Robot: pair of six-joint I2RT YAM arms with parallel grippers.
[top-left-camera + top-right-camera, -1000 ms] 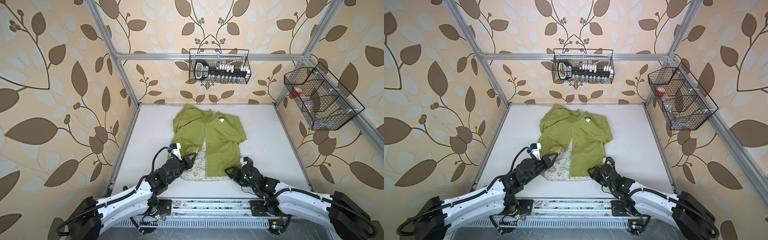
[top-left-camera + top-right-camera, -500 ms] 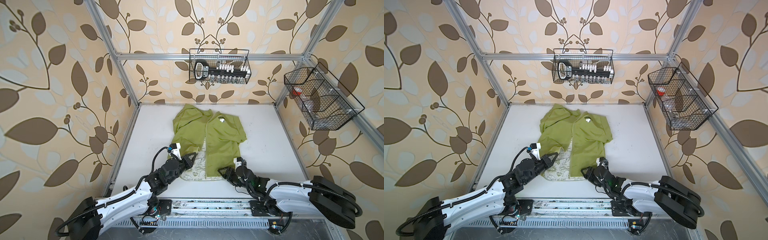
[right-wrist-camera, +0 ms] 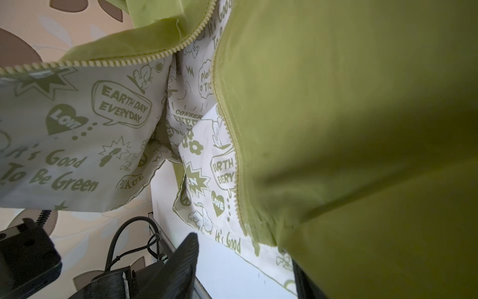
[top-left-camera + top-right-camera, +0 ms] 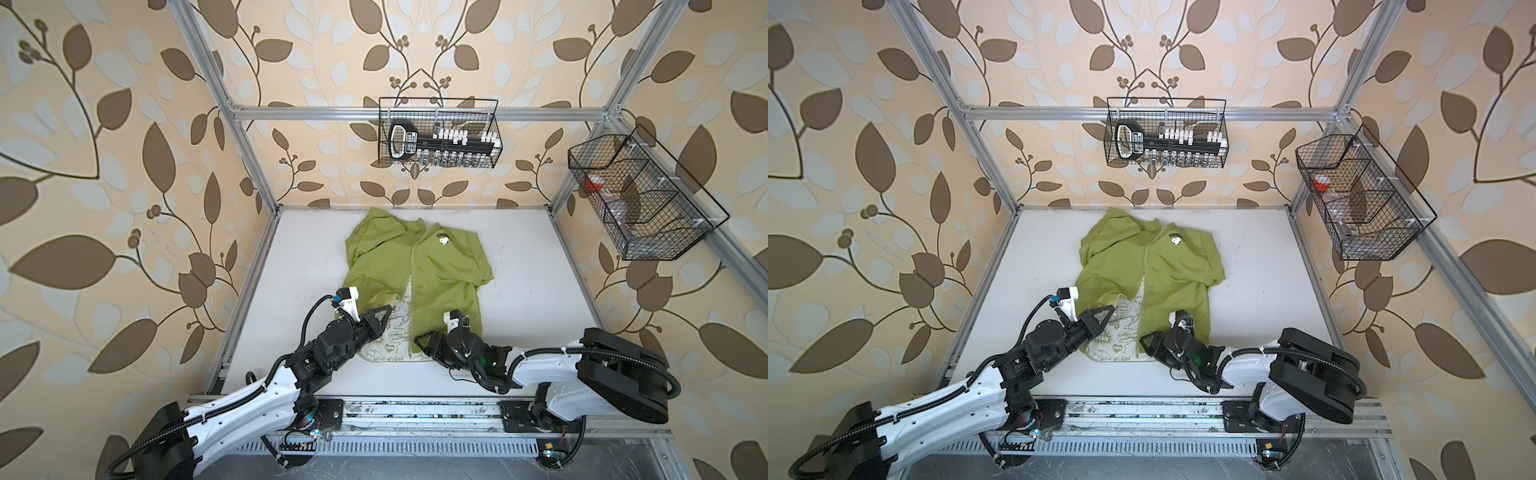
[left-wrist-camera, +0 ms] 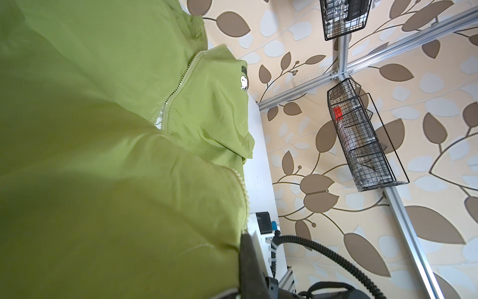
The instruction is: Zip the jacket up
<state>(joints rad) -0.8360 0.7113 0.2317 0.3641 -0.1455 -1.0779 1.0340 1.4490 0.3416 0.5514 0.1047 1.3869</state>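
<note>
The lime-green jacket (image 4: 449,266) (image 4: 1179,266) lies front up on the white table, unzipped, with its white printed lining (image 4: 395,336) showing between the lower front panels. My left gripper (image 4: 384,312) (image 4: 1106,312) is shut on the edge of the left panel, and green fabric fills the left wrist view (image 5: 103,129). My right gripper (image 4: 420,341) (image 4: 1145,343) (image 3: 243,269) stands open at the hem of the right panel. One of its fingers (image 3: 181,259) is over bare table and the other is under green cloth. Pale zipper teeth (image 3: 230,134) (image 5: 178,88) run along both edges. I cannot make out the pull.
A wire basket (image 4: 438,139) hangs on the back wall and another basket (image 4: 636,199) on the right wall. Aluminium posts stand at the table's corners. A metal rail (image 4: 415,411) runs along the front edge. Bare table (image 4: 540,270) lies right of the jacket.
My right gripper has slid left along the jacket's hem to the inner corner of the right panel. The left gripper keeps its hold and has not moved.
</note>
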